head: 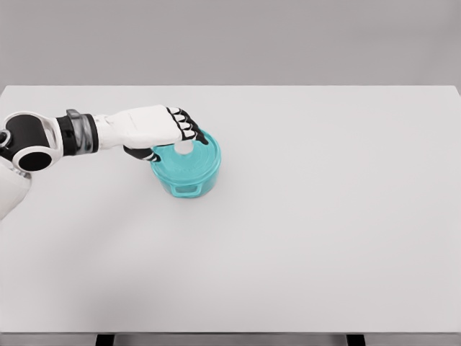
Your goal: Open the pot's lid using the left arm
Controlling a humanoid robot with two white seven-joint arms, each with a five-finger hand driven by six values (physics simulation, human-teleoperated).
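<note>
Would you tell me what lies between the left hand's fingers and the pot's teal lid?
Only open air: in the head view, the left hand hovers over the lid by its white knob.

The pot (189,175) looks like smooth teal enamel with a soft shine, and its lid (198,153) has the same smooth teal skin. The knob (184,148) on the lid looks like plain white plastic. The left hand (155,130) has a smooth white shell like hard plastic, with black parts at the fingers (189,128) that look matt. The wrist shows a grey metal-looking ring. The table (324,216) is flat, pale grey and matt, smooth right out to its edges.
</note>
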